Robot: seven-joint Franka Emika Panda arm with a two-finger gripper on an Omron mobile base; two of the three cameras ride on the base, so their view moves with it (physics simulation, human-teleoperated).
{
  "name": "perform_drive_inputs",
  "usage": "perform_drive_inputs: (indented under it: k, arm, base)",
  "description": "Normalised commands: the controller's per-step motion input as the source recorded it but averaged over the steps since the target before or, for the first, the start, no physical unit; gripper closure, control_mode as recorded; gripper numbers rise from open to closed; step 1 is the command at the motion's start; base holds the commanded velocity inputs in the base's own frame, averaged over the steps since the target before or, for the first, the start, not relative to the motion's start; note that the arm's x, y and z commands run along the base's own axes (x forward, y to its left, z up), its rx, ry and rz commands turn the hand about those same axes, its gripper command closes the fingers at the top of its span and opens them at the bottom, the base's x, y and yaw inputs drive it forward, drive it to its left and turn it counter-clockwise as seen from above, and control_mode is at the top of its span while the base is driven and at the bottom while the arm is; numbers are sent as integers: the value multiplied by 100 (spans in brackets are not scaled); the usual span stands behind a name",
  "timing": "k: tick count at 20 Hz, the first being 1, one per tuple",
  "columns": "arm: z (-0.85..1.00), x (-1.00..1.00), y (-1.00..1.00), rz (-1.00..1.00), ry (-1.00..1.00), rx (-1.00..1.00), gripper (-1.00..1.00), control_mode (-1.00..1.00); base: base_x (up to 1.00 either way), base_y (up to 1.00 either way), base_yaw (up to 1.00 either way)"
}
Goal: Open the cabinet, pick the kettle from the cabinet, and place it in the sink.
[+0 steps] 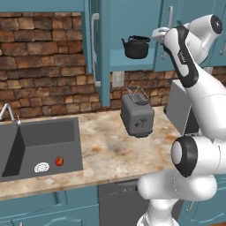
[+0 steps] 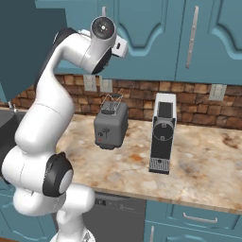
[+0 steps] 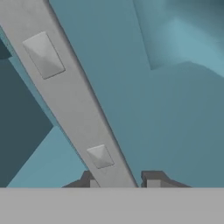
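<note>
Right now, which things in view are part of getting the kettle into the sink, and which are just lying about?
Part of the job:
- cabinet, left door open
- kettle, on the cabinet shelf
- sink
- gripper, jaws around the right door's handle

Lying about:
- toaster
- coffee machine
- red fruit and drain strainer in the sink

no readable text, no labels, no brands, no numbers anywhere
</note>
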Motion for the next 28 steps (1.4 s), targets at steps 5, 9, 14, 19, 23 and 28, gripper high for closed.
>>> perform_drive_inputs:
  k: [5,9,14,19,23,28]
  arm:
    - [10,-31,4,0,0,0,100,-100]
    - [9,-38,0,0,0,0,100,-100]
    - [9,-38,-1,0,0,0,100,-100]
    - [9,-38,-7,0,0,0,100,-100]
    - [6,-40,-11,0,0,0,100,-100]
    - [5,-41,-15,0,0,0,100,-100]
  base:
    - [0,0,0]
    - [0,0,0]
    - [0,0,0]
    - [0,0,0]
    - [0,0,0]
    - [0,0,0]
